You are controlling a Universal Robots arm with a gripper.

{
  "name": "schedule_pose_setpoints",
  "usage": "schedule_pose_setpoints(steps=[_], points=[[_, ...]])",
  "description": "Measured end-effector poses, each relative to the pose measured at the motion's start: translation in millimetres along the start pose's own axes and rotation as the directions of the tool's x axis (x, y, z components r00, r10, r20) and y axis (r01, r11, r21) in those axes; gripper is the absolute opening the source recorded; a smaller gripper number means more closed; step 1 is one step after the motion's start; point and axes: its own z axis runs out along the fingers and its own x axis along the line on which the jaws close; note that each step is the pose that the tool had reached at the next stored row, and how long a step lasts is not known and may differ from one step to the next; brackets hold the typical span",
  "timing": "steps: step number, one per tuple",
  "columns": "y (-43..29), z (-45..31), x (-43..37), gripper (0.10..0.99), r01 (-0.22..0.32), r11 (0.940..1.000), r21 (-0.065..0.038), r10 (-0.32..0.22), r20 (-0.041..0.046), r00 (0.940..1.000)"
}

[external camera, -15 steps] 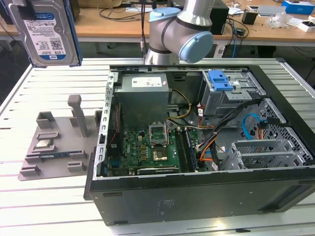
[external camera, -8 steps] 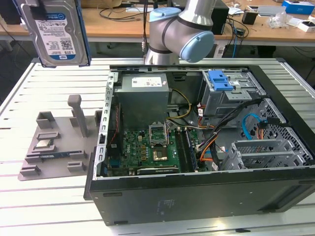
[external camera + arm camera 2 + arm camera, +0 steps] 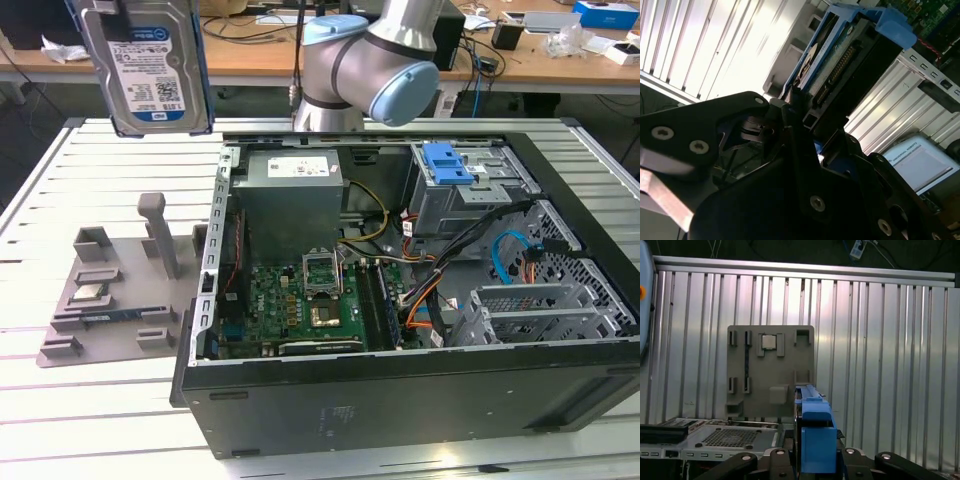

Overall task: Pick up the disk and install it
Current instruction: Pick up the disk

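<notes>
The gripper (image 3: 813, 456) is clenched on the disk (image 3: 146, 66), which hangs upright above the gray fixture (image 3: 100, 300), at the exterior view's left of the open computer case (image 3: 330, 400).

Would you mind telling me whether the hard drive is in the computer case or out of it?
Out: the hard drive hangs above the table, clear of the open computer case, gripped by the claw.
</notes>
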Motion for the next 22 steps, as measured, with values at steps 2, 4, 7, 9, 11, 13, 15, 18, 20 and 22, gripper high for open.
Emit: schedule_pose_setpoints(steps=[2,4,7,9,11,13,15,18,20,22], points=[[-7.8,-0.4,0.4,0.369,0.0,1.0,0.0,0.0,-0.0001,1.0],[-20.4,-0.9,1.1,0.369,0.0,1.0,0.0,0.0,0.0,1.0],[-39.2,-1.8,2.1,0.369,0.0,1.0,0.0,0.0,0.0,1.0],[-45.1,-2.1,2.4,0.369,0.0,1.0,0.0,0.0,-0.0001,1.0],[-53.6,-2.4,2.8,0.369,0.0,1.0,0.0,0.0,-0.0001,1.0],[-60.9,-2.7,3.2,0.369,0.0,1.0,0.0,0.0,0.0,1.0],[-66.9,-3.0,3.5,0.369,0.0,1.0,0.0,0.0,0.0,1.0],[-77.4,-3.5,4.0,0.369,0.0,1.0,0.0,0.0,0.0,1.0],[-87.9,-3.9,4.6,0.369,0.0,1.0,0.0,0.0,0.0,1.0],[-95.2,-4.3,5.0,0.369,0.0,1.0,0.0,0.0,0.0,1.0]])
